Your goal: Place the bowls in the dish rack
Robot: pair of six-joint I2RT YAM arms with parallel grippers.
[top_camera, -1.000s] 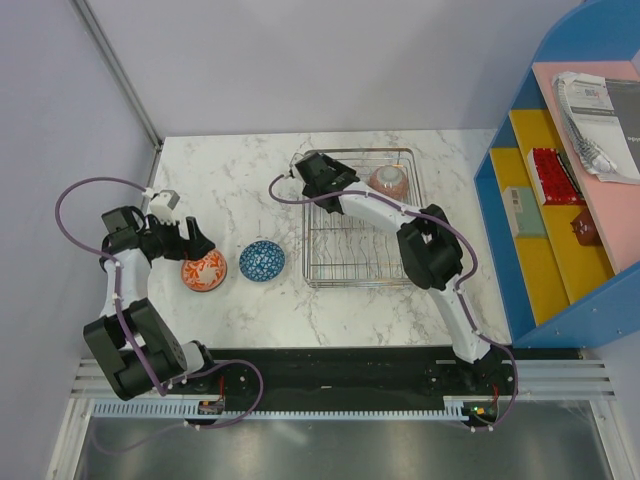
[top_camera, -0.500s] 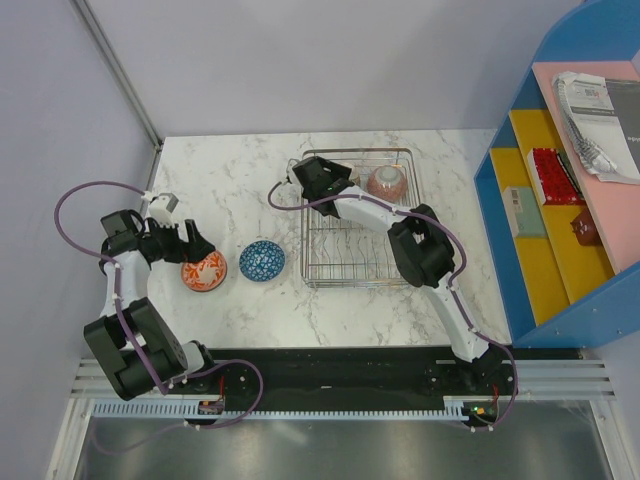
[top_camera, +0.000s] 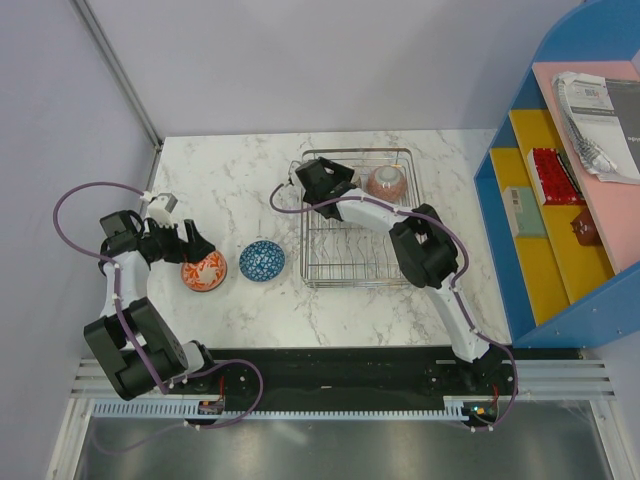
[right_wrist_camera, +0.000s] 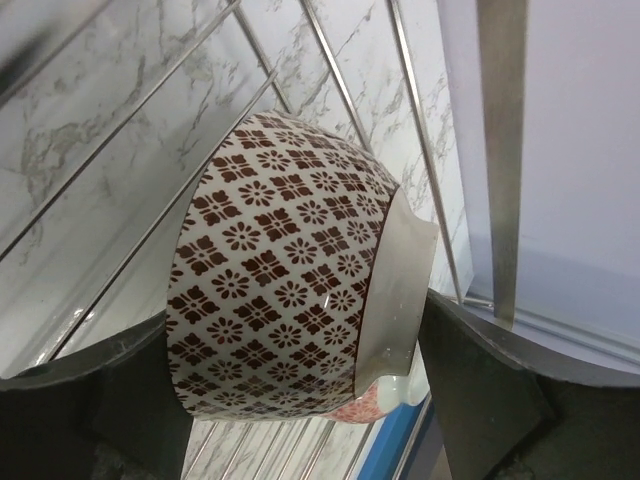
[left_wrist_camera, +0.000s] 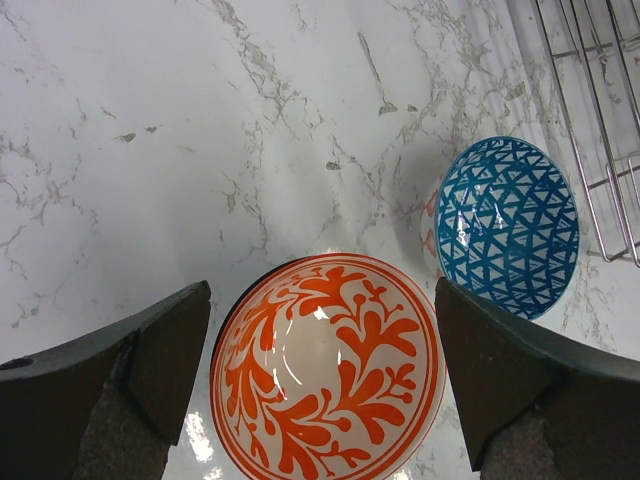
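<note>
An orange-red patterned bowl [top_camera: 204, 270] sits upright on the marble table; in the left wrist view it [left_wrist_camera: 325, 370] lies between the fingers of my left gripper [left_wrist_camera: 322, 300], which is open and straddles it without touching. A blue patterned bowl [top_camera: 262, 260] stands just right of it, also in the left wrist view [left_wrist_camera: 505, 225]. The dish rack [top_camera: 318, 262] is at centre right. A dark red patterned bowl [right_wrist_camera: 280, 300] lies tipped in its back left part, beside a pinkish bowl [right_wrist_camera: 365, 408]. My right gripper [top_camera: 350, 180] is open beside it.
A blue and yellow shelf unit [top_camera: 560, 190] with papers and small items stands at the right table edge. A grey wall and a metal post [top_camera: 120, 70] bound the left and back. The rack's wires [left_wrist_camera: 590, 100] lie close to the blue bowl.
The right arm's elbow and wrist shifted slightly over the rack. The left gripper and all bowls stay where they were.
</note>
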